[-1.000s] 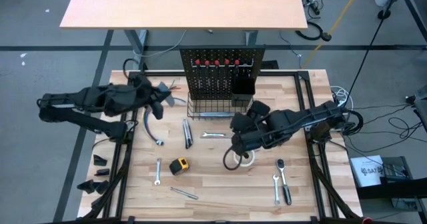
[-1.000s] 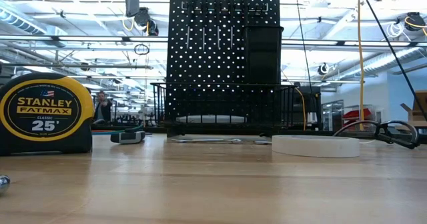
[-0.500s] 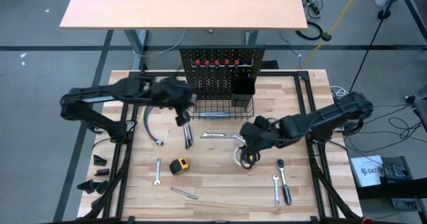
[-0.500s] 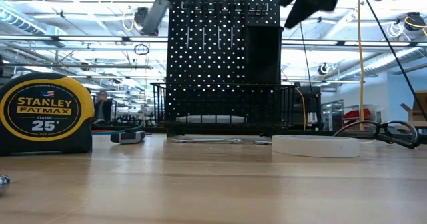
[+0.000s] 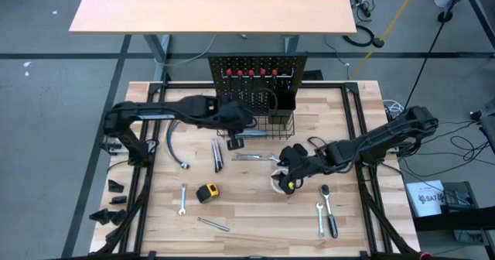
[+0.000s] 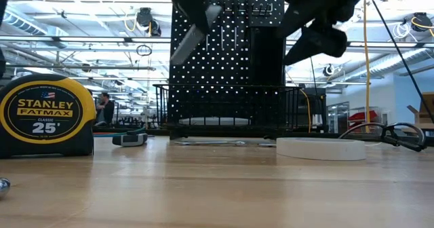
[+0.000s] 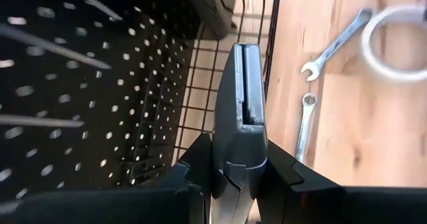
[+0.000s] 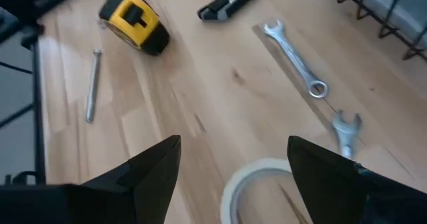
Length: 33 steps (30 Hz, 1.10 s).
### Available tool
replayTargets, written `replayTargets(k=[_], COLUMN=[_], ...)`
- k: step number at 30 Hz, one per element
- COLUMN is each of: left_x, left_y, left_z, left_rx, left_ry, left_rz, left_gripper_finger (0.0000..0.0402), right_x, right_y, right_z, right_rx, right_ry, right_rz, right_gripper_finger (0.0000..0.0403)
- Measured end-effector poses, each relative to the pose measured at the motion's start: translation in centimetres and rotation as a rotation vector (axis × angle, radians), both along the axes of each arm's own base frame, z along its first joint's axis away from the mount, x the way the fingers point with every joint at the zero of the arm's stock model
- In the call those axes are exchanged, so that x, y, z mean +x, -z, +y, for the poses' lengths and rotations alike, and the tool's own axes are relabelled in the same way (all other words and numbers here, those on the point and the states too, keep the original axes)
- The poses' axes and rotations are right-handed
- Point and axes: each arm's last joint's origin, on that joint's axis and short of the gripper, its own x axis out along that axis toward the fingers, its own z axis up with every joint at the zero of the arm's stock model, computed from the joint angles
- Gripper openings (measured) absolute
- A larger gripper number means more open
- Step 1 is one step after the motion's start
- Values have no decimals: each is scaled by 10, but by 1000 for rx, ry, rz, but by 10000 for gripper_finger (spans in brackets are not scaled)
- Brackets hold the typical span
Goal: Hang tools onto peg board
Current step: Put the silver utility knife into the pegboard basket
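- Currently I have the left gripper [image 7: 241, 174] clamped on a grey utility knife [image 7: 241, 111], raised before the peg board [image 5: 251, 90], above its wire basket [image 5: 267, 125].
- My right gripper [image 8: 233, 164] hangs with fingers spread, empty, above the white tape roll [image 8: 263, 191].

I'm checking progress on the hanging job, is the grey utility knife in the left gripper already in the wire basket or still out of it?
Out. The left gripper holds the utility knife above the wire basket.
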Motion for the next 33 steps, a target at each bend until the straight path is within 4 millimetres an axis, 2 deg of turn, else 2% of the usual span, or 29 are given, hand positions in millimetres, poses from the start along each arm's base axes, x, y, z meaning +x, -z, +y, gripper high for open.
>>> replayTargets(k=[9, 15, 20, 27, 33], left_x=[27, 40, 45, 45, 45], left_y=[42, 70, 82, 84, 84], left_z=[8, 17, 19, 19, 19], left_rx=[149, 165, 180, 177, 175], left_ry=[40, 54, 51, 48, 43], left_rz=[167, 262, 300, 304, 301], left_gripper_finger=[66, 66, 66, 69, 162], right_x=[2, 2, 2, 2, 2], right_y=[6, 7, 7, 7, 7], right_z=[-2, -3, -3, -3, -3], right_rx=[18, 16, 17, 12, 4], right_ry=[8, 12, 11, 4, -3], right_rz=[-70, -68, -68, -67, -66], right_gripper_finger=[270, 270, 270, 270, 270])
